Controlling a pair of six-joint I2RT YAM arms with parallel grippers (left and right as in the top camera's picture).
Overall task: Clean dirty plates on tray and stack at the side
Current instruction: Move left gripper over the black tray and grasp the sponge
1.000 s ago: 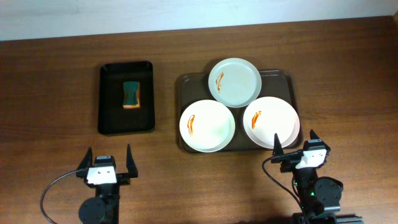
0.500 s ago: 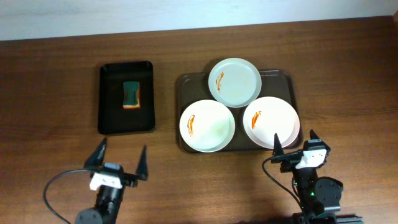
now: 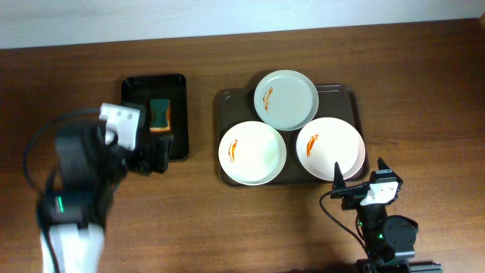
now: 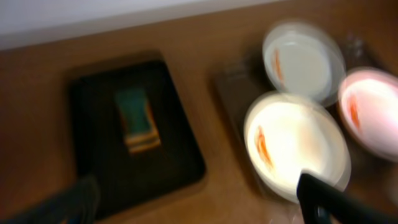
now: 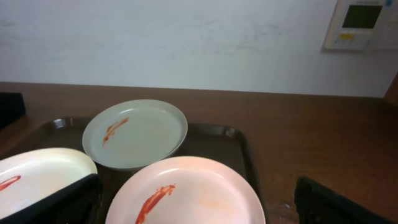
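Three white plates with orange-red smears lie on the dark tray (image 3: pixel 227 102): one at the back (image 3: pixel 286 100), one front left (image 3: pixel 252 153), one front right (image 3: pixel 330 148). My left gripper (image 3: pixel 155 158) is raised over the front of the small black tray; in the blurred left wrist view it (image 4: pixel 193 205) is open and empty, with the plates (image 4: pixel 297 146) to the right. My right gripper (image 3: pixel 359 168) rests open and empty just in front of the front right plate (image 5: pixel 193 193). The back plate (image 5: pixel 135 132) and the tray rim (image 5: pixel 239 140) show beyond it.
A small black tray (image 3: pixel 144 87) left of the big tray holds a green and orange sponge (image 3: pixel 160 115), which also shows in the left wrist view (image 4: pixel 137 118). The wall lies beyond the table's far edge.
My left arm has lifted from its rest at the front of the table and swung up and back over the black tray. The right arm and the plates have not moved.
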